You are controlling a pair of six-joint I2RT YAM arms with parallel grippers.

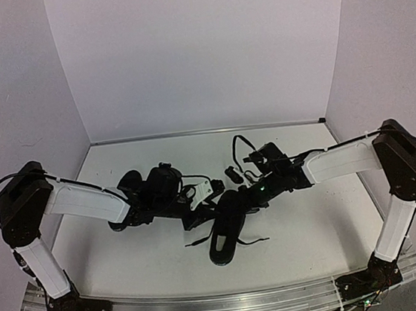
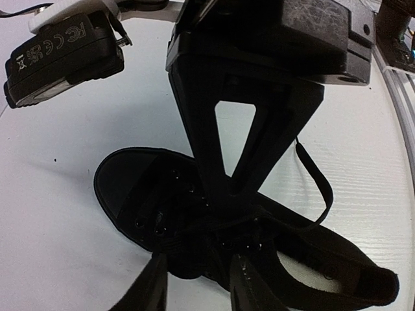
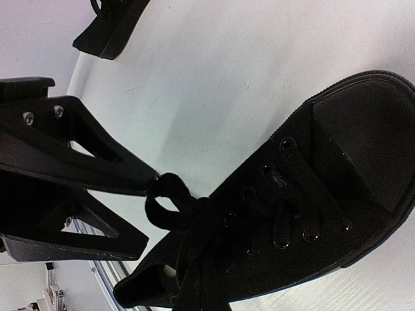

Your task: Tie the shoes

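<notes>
One black shoe (image 1: 227,229) lies mid-table, heel toward the front edge. The left wrist view shows its toe at the left and its pale insole (image 2: 305,267) at the right. My right gripper (image 3: 153,194) is shut at the shoe's throat, with a small lace loop (image 3: 165,202) pinched at its tip. That gripper (image 2: 224,193) comes down onto the eyelets. My left gripper (image 2: 198,260) is open, its fingers either side of a bunch of lace (image 2: 181,256) by the tongue. The other shoe (image 1: 127,187) sits at the left, half hidden by my left arm, and shows far off (image 3: 107,26).
Loose lace ends (image 1: 252,239) trail on the white table (image 1: 314,218) beside the shoe. A metal rail (image 1: 226,305) runs along the front edge. White walls close in the back and both sides.
</notes>
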